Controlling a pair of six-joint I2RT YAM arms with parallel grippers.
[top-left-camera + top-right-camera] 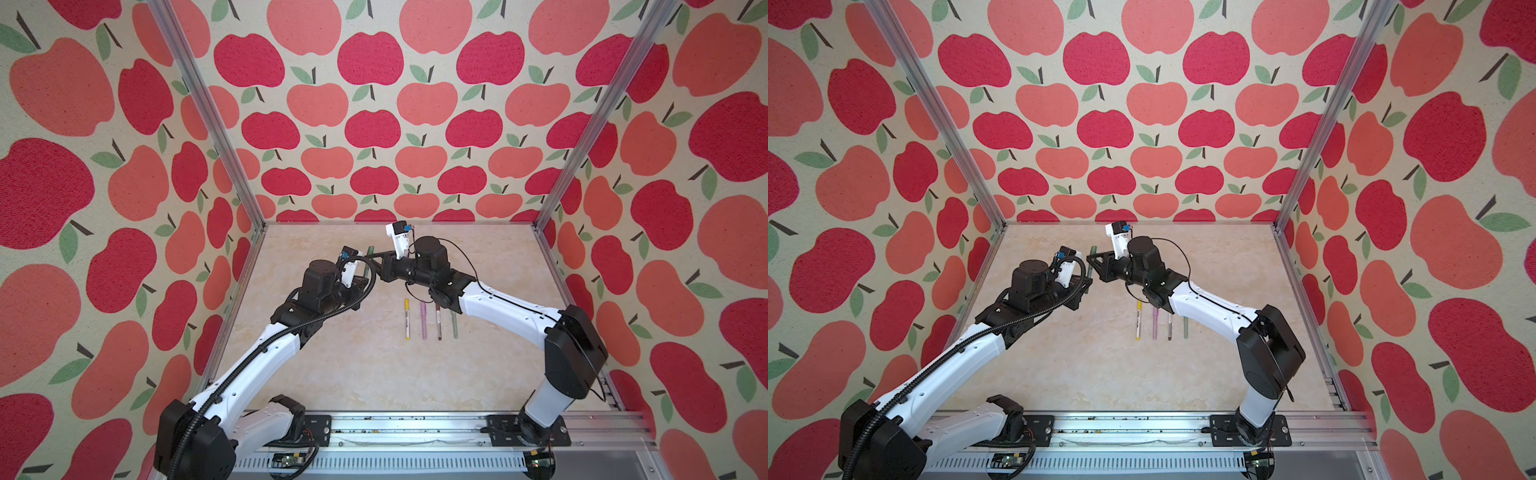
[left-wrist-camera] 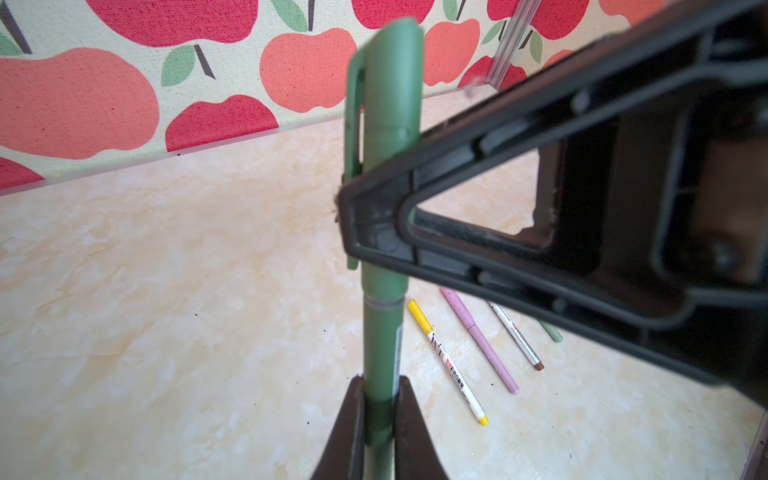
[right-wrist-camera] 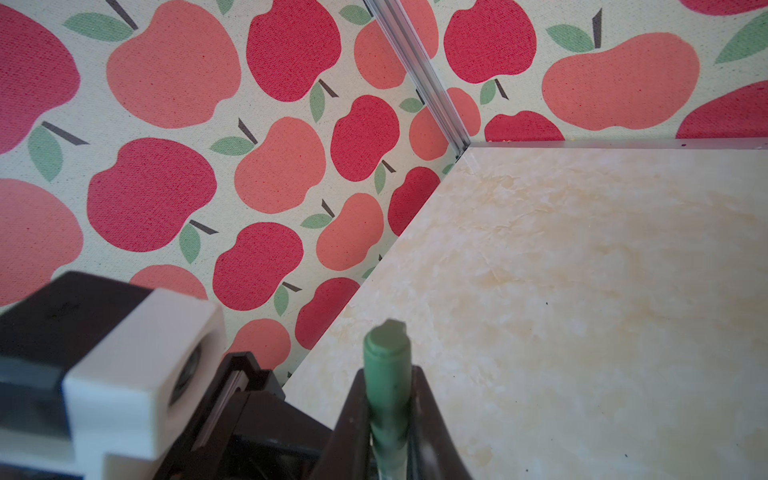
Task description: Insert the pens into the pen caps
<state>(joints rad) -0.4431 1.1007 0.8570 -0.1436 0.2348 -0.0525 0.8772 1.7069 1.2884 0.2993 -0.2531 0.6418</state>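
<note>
Table (image 1: 332,374): row of four pens (image 1: 424,322) lying side by side, right of centre; fifth pen (image 1: 370,252) upright behind-left of them, left gripper (image 2: 380,399) clamping low, right gripper (image 3: 388,390) higher.

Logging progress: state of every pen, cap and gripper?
Green pen: held off the table, capped.
Green cap: on the green pen; seating unclear.
Left gripper: shut on green pen.
Right gripper: shut on green cap.
Yellow pen: flat on table, capped.
Lilac pen: flat, capped.
Brown pen: flat, cap end unclear.
Sage pen: flat, partly hidden.
</note>
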